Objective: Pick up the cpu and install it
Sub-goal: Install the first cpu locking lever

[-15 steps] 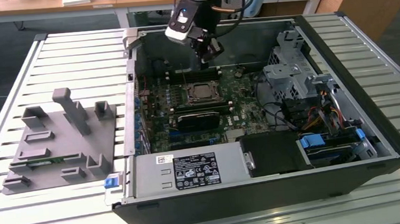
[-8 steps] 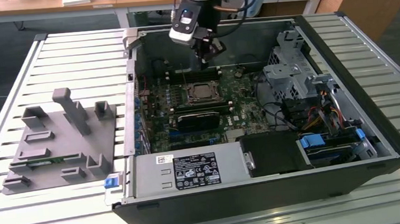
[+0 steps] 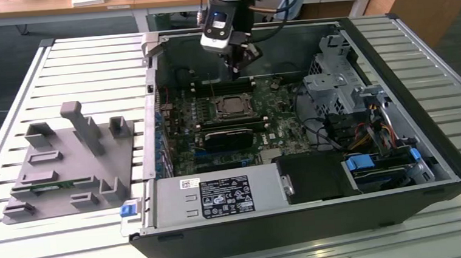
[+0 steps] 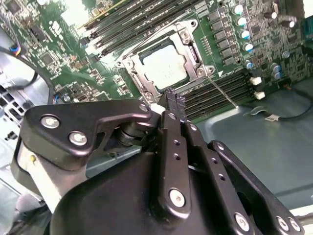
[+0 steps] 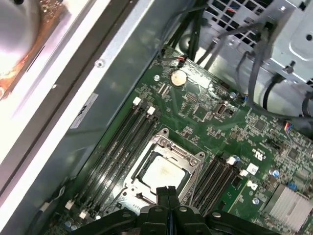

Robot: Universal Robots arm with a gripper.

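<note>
The cpu (image 3: 231,106), a square chip with a silver-grey top, lies flat in the metal-framed socket on the green motherboard (image 3: 279,131) inside the open computer case. It shows in both wrist views, cpu (image 4: 165,66) and cpu (image 5: 164,171). My gripper (image 3: 239,73) hangs above the board, a little beyond the socket toward the case's back wall, apart from the chip. Its two black fingers are pressed together with nothing between them, as the gripper (image 4: 174,99) and the gripper (image 5: 167,191) show. A thin metal lever (image 4: 222,92) sticks out beside the socket.
Memory slots (image 5: 115,147) flank the socket. A black heatsink block (image 3: 231,135) sits on the board nearer the power supply (image 3: 219,197). A drive cage (image 3: 333,85) and cables fill the exterior view's right. A grey fixture (image 3: 63,171) holding a green stick stands on the slatted table, left.
</note>
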